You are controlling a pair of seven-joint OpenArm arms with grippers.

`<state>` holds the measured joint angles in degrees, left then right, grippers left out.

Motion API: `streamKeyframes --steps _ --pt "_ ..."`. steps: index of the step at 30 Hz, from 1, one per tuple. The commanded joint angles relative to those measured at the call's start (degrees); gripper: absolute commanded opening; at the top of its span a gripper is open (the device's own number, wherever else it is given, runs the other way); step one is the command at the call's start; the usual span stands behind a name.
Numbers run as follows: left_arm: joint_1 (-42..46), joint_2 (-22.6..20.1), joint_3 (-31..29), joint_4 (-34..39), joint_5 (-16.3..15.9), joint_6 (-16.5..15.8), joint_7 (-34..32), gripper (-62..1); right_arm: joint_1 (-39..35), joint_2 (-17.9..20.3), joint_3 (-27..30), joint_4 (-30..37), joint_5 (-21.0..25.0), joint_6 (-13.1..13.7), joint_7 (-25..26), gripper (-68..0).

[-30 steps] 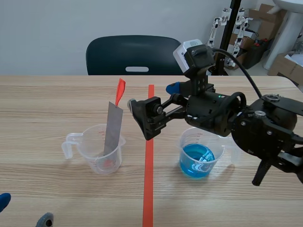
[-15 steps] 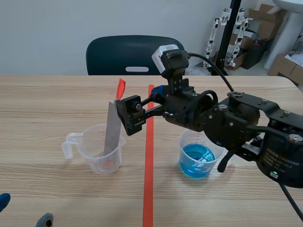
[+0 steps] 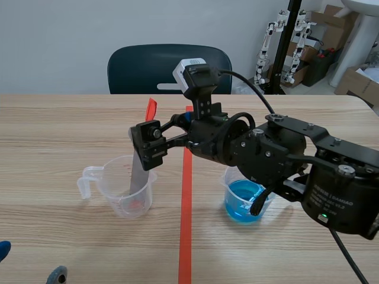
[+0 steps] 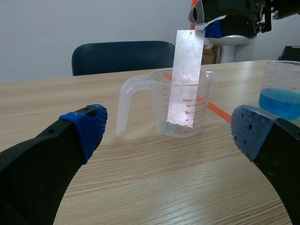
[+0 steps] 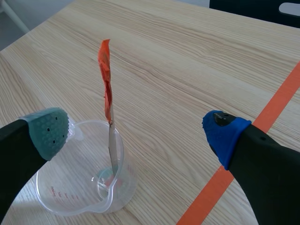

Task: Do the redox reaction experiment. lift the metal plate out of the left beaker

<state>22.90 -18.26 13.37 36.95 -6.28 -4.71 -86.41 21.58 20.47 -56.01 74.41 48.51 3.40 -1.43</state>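
In the scene view, the left beaker (image 3: 126,190) stands left of the orange-red tape line (image 3: 186,231), about midway between the table's (image 3: 59,136) near and far edges. The metal plate (image 3: 138,173) leans inside it, foot on the beaker's floor, and an orange tag (image 3: 150,109) sticks up from its top end. The right arm comes in from the table's right edge and reaches past the tape line. The right gripper (image 3: 167,129) is at the height of the plate's top, its black near finger in front of the plate. The right beaker (image 3: 245,201), holding blue liquid, stands just right of the tape line. The left gripper (image 3: 29,263) is low at the table's near left corner, with only its two tips in sight. A dark chair (image 3: 169,68) stands beyond the far edge.

In the left wrist view, the left arm's fingers (image 4: 86,126) stand wide apart with nothing between them. The left beaker and the upright plate are ahead of them, the plate standing in the beaker.

In the right wrist view, the jaws are spread wide. The plate (image 5: 112,147), seen edge-on, rises from the beaker (image 5: 70,199) in the gap between the pads (image 5: 49,131), closer to the grey-green one and touching neither.
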Motion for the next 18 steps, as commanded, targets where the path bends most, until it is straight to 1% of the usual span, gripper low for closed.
streamKeyframes --steps 1,7,10,12,18 --pt "0.2 0.0 -0.4 0.4 -0.2 -0.3 -2.6 -5.4 1.5 -0.3 0.1 0.9 0.4 0.4 1.1 -11.6" --pt "0.2 0.0 -0.4 0.4 -0.2 -0.3 -2.6 -5.4 1.4 -0.9 0.1 0.9 0.5 0.4 -0.2 -12.0" --pt "0.2 0.0 -0.4 0.4 -0.2 -0.3 -2.6 -5.4 1.4 -1.0 0.1 0.9 1.4 0.4 -1.0 -16.6" --pt "0.2 0.0 -0.4 0.4 -0.2 -0.3 -2.6 -5.4 1.4 -1.0 0.1 0.9 1.7 0.4 -1.0 -17.9" --pt "0.2 0.0 -0.4 0.4 -0.2 -0.3 -2.6 -5.4 1.4 -1.0 0.1 0.9 1.8 0.4 -1.2 -17.9"
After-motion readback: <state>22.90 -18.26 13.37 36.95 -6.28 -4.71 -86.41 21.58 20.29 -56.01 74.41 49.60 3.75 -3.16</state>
